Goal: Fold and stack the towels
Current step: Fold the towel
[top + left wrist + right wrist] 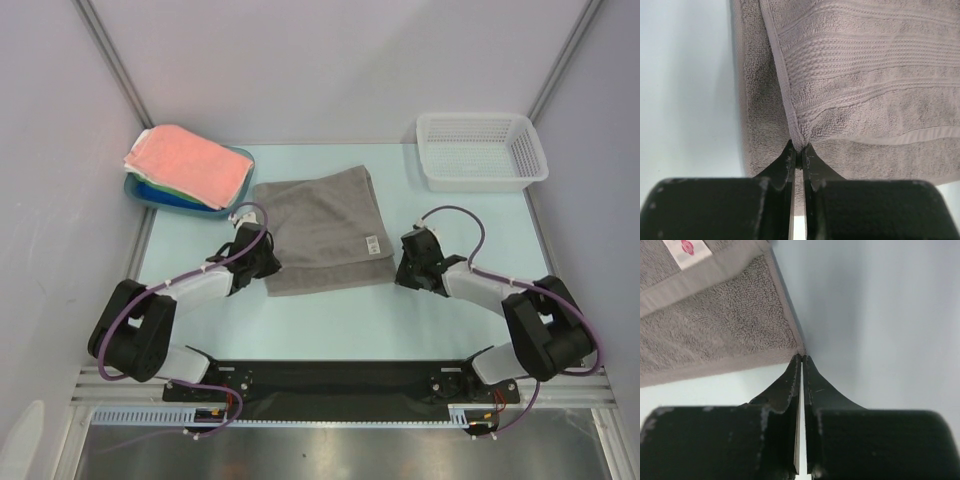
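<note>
Right hand [801,360] at grey towel [715,325]; red-printed tag [685,247]

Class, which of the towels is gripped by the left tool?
The grey towel, lying alone mid-table: the left tool pinches its corner. The salmon pink towel tops a stack in the blue tray, untouched.

A pale blue-green table [330,320] fills the middle of the top view, its surface smooth and matte. Plain pale lilac walls close it in on three sides: a back wall [340,70], a left wall [50,150] and a right wall [605,200], joined at the far corners by slanting grey metal posts [110,55]. A white perforated basket [478,118] stands at the table's far right corner and a blue tray [175,205] at the far left. Below the near edge run a white slotted strip [140,414] and a sheet of brushed steel [340,450]. The light is soft and even, with faint shadows
</note>
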`<control>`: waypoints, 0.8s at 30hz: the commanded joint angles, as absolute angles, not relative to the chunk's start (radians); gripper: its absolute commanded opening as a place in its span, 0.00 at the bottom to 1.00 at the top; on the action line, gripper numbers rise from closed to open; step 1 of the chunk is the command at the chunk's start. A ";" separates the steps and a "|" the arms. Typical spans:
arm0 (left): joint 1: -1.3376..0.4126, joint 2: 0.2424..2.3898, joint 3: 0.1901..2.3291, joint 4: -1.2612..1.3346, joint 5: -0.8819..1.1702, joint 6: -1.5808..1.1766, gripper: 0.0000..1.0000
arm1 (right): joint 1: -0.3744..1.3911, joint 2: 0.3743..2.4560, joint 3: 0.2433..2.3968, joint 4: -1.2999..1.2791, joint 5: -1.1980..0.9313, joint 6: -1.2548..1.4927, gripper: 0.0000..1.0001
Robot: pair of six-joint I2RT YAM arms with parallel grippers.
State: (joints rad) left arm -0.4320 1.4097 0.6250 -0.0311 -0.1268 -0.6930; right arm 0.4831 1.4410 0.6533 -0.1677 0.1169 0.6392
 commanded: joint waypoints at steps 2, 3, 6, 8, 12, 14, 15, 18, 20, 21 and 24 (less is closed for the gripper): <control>-0.437 1.382 0.611 -0.005 -0.110 -0.716 0.08 | 0.500 1.316 0.580 -0.236 0.210 0.681 0.01; -0.437 1.385 0.606 -0.003 -0.100 -0.718 0.09 | 0.505 1.293 0.557 -0.245 0.216 0.686 0.01; -0.437 1.399 0.594 -0.005 -0.080 -0.724 0.10 | 0.508 1.230 0.531 -0.279 0.236 0.698 0.05; -0.437 1.405 0.584 0.012 -0.057 -0.730 0.13 | 0.508 1.210 0.529 -0.304 0.248 0.701 0.15; -0.437 1.422 0.572 0.046 -0.025 -0.739 0.18 | 0.502 1.195 0.557 -0.310 0.245 0.695 0.31; -0.437 1.434 0.574 0.049 -0.008 -0.741 0.24 | 0.496 1.201 0.603 -0.316 0.245 0.675 0.35; -0.437 1.439 0.574 0.054 -0.008 -0.742 0.29 | 0.489 1.216 0.623 -0.318 0.245 0.667 0.36; -0.437 1.445 0.574 0.060 0.034 -0.744 0.38 | 0.453 1.255 0.682 -0.290 0.212 0.640 0.37; -0.437 1.433 0.574 0.055 0.037 -0.744 0.45 | 0.425 1.281 0.718 -0.264 0.169 0.623 0.37; -0.437 1.425 0.572 0.051 0.037 -0.745 0.46 | 0.420 1.296 0.732 -0.246 0.164 0.618 0.37; -0.437 1.398 0.578 0.026 0.023 -0.744 0.48 | 0.411 1.380 0.788 -0.224 0.134 0.601 0.37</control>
